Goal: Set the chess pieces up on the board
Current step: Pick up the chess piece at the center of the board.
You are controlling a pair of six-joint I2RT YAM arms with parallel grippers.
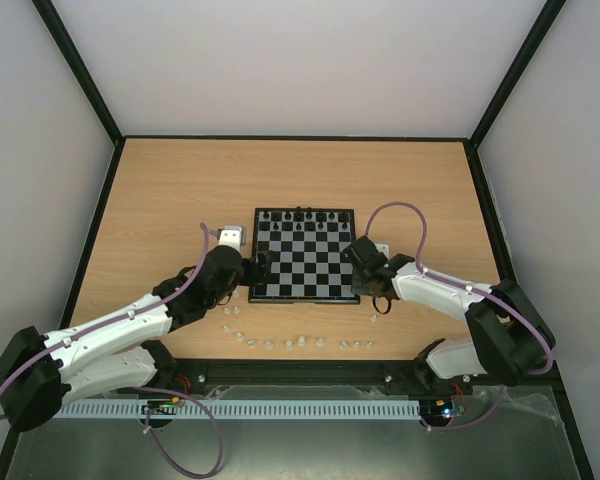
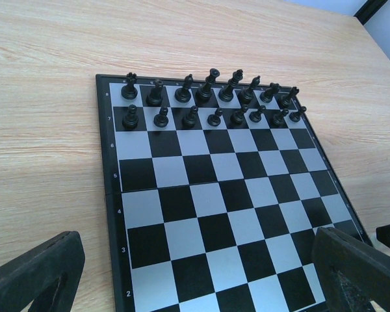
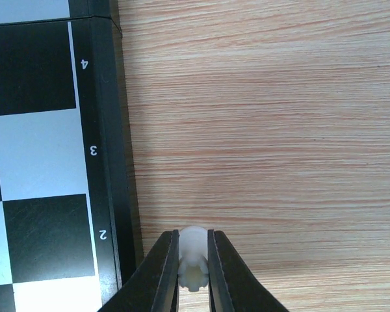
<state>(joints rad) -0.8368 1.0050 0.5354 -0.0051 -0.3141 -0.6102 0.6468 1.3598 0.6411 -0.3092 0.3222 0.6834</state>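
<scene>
My left tool (image 2: 195, 247) is spread wide, the checkered board (image 2: 182, 162) straight ahead between its fingers. Pale, cloudy chess pieces (image 1: 298, 343) lie scattered on the bench (image 1: 180, 190) behind both tools. My right tool (image 3: 194, 270) pinches one whitish piece (image 3: 194, 244), the board's edge just to its left.

site: robot lab test booth | walls: plain white panels (image 1: 280, 60) in black frame (image 1: 80, 68) | bench: wooden table (image 1: 180, 180), left arm (image 1: 110, 335) and right arm (image 1: 440, 290) bolted at its edge | cable duct (image 1: 280, 409)
</scene>
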